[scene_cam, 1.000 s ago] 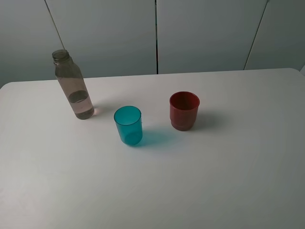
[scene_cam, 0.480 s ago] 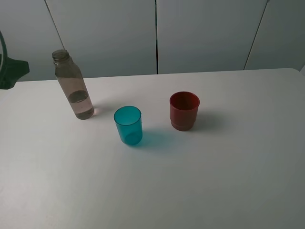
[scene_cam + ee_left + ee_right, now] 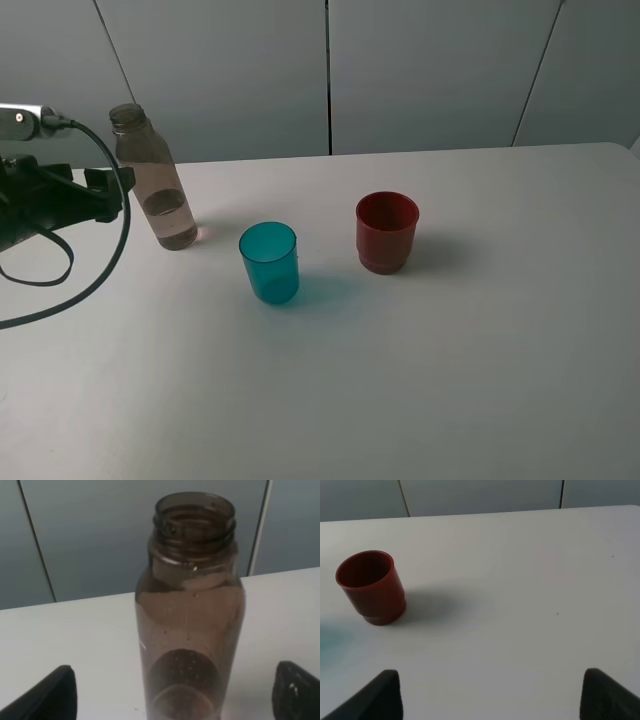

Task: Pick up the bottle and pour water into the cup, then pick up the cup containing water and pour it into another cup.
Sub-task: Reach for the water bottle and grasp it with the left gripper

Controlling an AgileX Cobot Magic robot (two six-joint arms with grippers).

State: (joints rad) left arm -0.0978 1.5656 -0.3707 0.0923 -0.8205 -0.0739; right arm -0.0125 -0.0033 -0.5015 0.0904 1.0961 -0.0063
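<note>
Black and spread wide, the left gripper (image 3: 118,192) hangs well above the white table (image 3: 450,380) with its jaws apart and holding nothing. Just ahead of its fingertips, centred on the gap and not gripped, the bottle (image 3: 155,190) stands upright. It is clear brownish plastic, its threaded neck uncapped, with a little water in its lower part. A black cable (image 3: 100,270) loops from the arm behind the gripper. Beyond the bottle, further from the gripper, stands the teal tumbler (image 3: 269,262), and further still the red cup (image 3: 386,232), both upright and apart from each other. The right gripper (image 3: 492,695) is also spread and holds nothing, with the red cup well ahead of it.
</note>
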